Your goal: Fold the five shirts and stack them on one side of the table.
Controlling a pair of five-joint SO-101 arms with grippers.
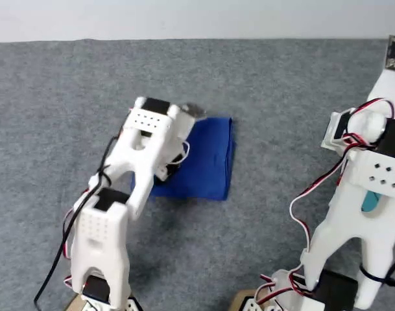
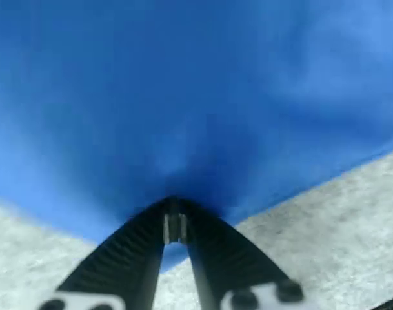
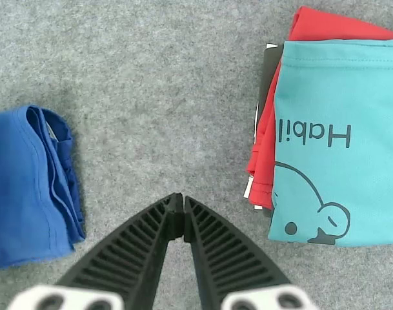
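A folded blue shirt (image 1: 210,159) lies in the middle of the grey table (image 1: 281,84). My left gripper (image 2: 175,216) is shut, with its tips pressed into the blue shirt (image 2: 196,97) near one edge; in the high view the left arm (image 1: 148,139) covers the shirt's left part. My right gripper (image 3: 179,201) is shut and hangs over bare table between the blue shirt (image 3: 22,187) and a stack of folded shirts. That stack has a teal shirt (image 3: 338,142) on top, a red shirt (image 3: 325,26) under it and a dark one (image 3: 268,77) below.
The right arm (image 1: 366,194) stands at the right edge and hides most of the stack; a strip of the teal shirt (image 1: 370,201) shows behind it. Grey felt spreads open at the back and left of the table.
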